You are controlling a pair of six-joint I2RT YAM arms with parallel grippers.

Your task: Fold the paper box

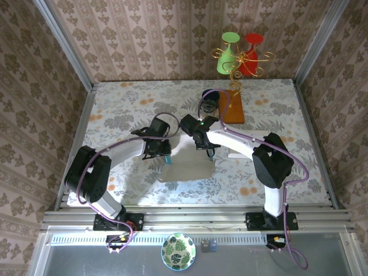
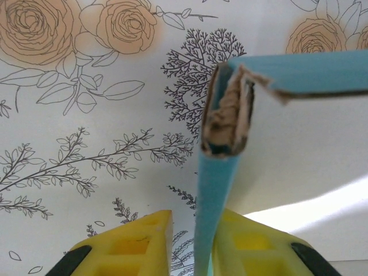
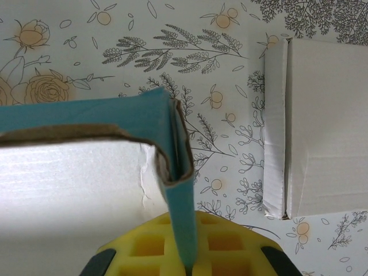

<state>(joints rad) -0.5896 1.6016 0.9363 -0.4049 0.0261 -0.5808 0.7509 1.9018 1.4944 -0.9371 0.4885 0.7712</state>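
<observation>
Claws of mine sit at opposite sides of the paper box (image 1: 187,168), which lies half-formed on the flowered tabletop (image 1: 115,109) at the centre of the top view. Its pale floor is flat there. My left claw (image 1: 164,156) meets the box's left edge, and my right claw (image 1: 210,153) meets its right edge.

In the left wrist view, a teal wall of the paper box (image 2: 214,190) rises from the bottom edge between my yellow fingers (image 2: 138,244). It ends at a torn, crumpled brown corner at mid-frame, where another teal wall runs off to the right. The right-hand finger lies against the wall. A sliver of tabletop shows between the wall and the left-hand finger, so I cannot tell whether this claw (image 2: 195,224) truly pinches the wall or merely straddles it.

In the right wrist view, my right claw (image 3: 187,230) is pressed together on a teal wall of the box (image 3: 69,195). The wall stands up from between the yellow pads (image 3: 149,247) to a folded corner at mid-frame, and the box's white floor spreads to the left. A second white box (image 3: 328,126) lies on the tabletop at the right of that frame, apart from the one I hold.
</observation>
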